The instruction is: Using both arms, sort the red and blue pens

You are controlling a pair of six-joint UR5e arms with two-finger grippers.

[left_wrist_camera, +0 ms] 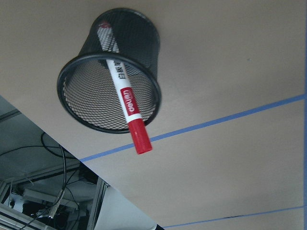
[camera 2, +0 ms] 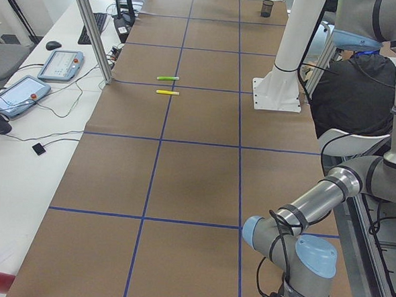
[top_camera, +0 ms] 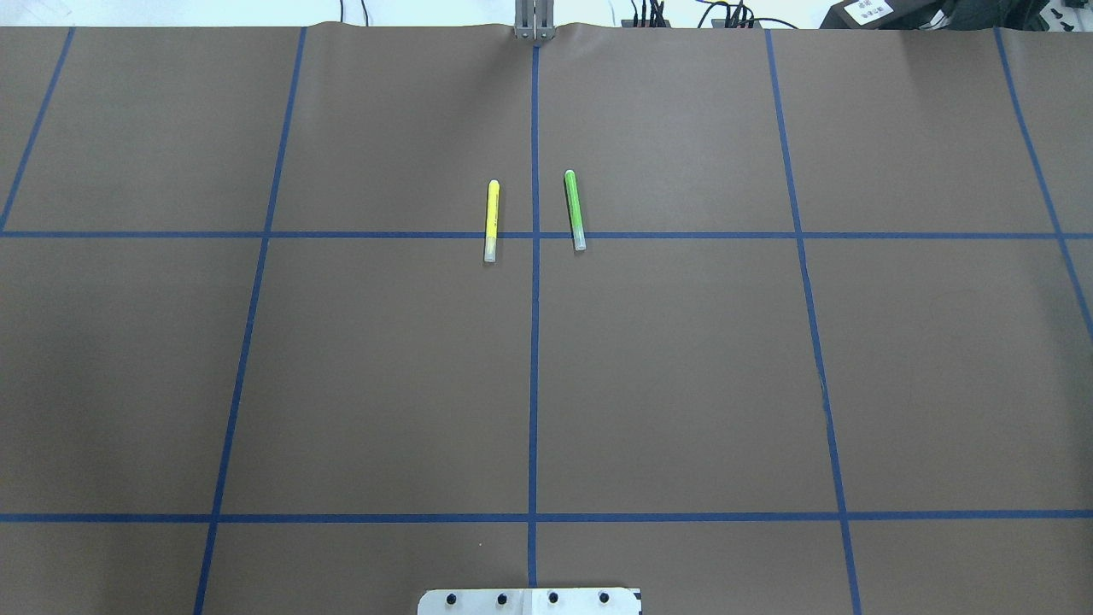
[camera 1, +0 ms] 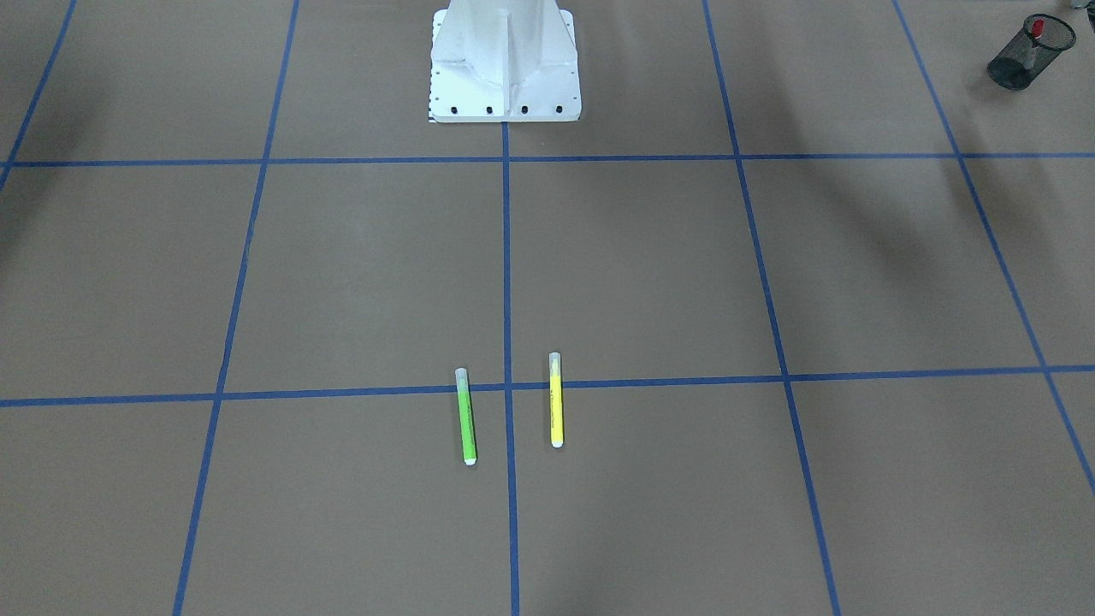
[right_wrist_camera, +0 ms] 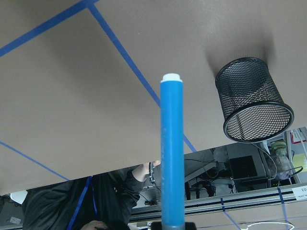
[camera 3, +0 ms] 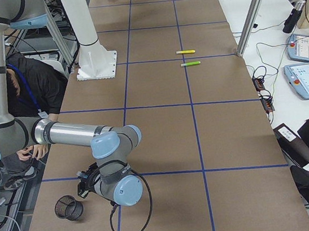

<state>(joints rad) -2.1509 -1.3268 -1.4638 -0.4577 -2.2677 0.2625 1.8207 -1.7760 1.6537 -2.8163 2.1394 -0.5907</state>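
Observation:
The red pen [left_wrist_camera: 125, 98] stands tilted inside a black mesh cup [left_wrist_camera: 144, 48], its red cap poking out over the rim; the same cup [camera 1: 1029, 53] sits at the table's corner on my left side. No left gripper fingers show in any view. The blue pen [right_wrist_camera: 172, 148] points away from the right wrist camera, white end outward, held at its base by my right gripper [right_wrist_camera: 172, 225], which is shut on it. It hangs above the table beside a second, empty mesh cup [right_wrist_camera: 253, 105]. The near arm's wrist hovers next to that cup [camera 3: 68, 207].
A green marker [top_camera: 575, 209] and a yellow marker [top_camera: 492, 220] lie side by side across a blue tape line mid-table. The white robot base [camera 1: 505, 60] stands at the table's edge. A person [camera 3: 31, 86] sits behind it. Tablets and cables lie past the far edge.

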